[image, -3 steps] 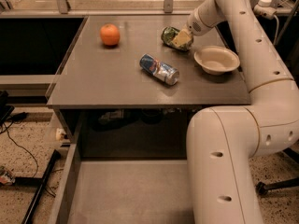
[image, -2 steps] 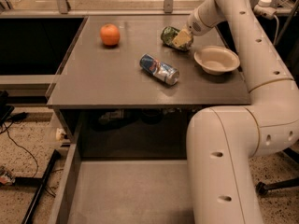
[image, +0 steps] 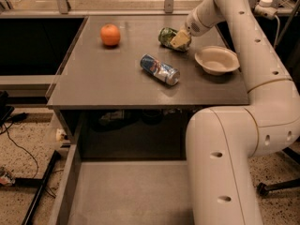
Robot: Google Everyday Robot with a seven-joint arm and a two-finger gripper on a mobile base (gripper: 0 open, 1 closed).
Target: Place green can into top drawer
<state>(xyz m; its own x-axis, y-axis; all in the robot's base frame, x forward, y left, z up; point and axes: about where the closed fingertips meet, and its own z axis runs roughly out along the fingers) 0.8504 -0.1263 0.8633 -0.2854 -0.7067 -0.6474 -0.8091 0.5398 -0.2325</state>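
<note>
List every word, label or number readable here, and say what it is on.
None can be read.
Blue-and-silver can: printed pattern, too blurred to read.
Green can: print too blurred to read; the tool is at it.
Orange, bowl, top drawer: no markings visible.

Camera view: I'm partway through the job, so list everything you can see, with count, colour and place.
table: one, grey-brown, centre of view, bearing the loose things
orange: one, orange, far left part of the table
green can: one, shiny green, lying at the far middle of the table, under the pincer
blue-and-silver can: one, lying on its side at the table's middle
bowl: one, cream, upright on the right of the table
top drawer: one, grey, pulled open below the table's front edge, nothing visible in it
arm: one, white, rising at the right and reaching over the table
pincer: one, pale yellow tip, on the green can
</note>
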